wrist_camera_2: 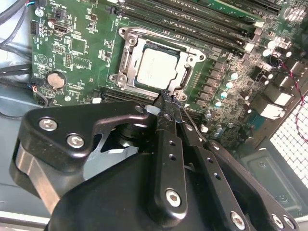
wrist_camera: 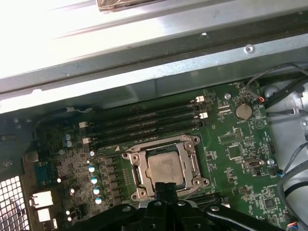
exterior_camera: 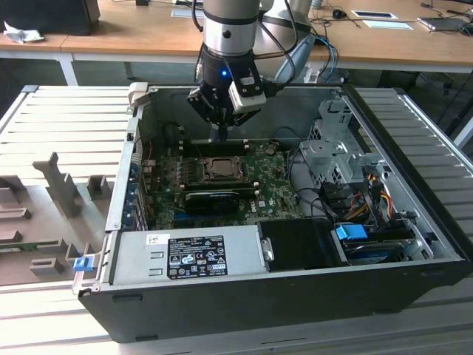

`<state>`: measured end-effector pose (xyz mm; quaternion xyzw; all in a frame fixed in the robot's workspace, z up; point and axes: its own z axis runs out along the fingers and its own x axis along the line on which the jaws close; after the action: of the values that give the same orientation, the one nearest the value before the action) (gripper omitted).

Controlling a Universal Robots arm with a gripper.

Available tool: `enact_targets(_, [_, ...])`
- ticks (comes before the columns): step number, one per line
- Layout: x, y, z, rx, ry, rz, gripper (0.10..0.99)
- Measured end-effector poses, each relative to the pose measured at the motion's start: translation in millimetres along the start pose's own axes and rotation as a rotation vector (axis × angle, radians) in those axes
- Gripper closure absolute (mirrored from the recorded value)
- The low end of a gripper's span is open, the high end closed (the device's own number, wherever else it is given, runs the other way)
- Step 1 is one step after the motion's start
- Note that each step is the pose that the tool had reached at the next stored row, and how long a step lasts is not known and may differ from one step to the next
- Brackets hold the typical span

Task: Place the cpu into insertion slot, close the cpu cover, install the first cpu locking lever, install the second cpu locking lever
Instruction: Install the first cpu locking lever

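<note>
The gripper [wrist_camera_2: 169,98], with its black fingers [wrist_camera_2: 166,139] pressed together, is held clear above the insertion slot [wrist_camera_2: 126,57].

In both wrist views the two fingers are seen narrow, tip against tip, and nothing can be made out between them. Their tips are in the air, well above the slot and the cpu cover [wrist_camera_2: 186,68]. The cpu [wrist_camera_2: 155,67] is seated flat inside the slot. Its pale face is seen through the window of the cover, which is laid down around it. The slot is mounted on the green board [wrist_camera_2: 72,48], near the long black memory slots [wrist_camera_2: 192,19]. In the exterior view the gripper is seen inside the open computer case [exterior_camera: 222,325], above the slot.
</note>
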<state>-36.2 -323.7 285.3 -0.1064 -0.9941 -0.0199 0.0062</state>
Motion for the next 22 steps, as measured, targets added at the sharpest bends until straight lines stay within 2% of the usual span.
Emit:
enact_targets(16, [0.5, -0.1, 0.8, 0.0, 0.0006, -0.015, 0.98])
enact_targets(22, [6.8, -1.5, 1.4, 0.0, 0.0006, -0.016, 0.98])
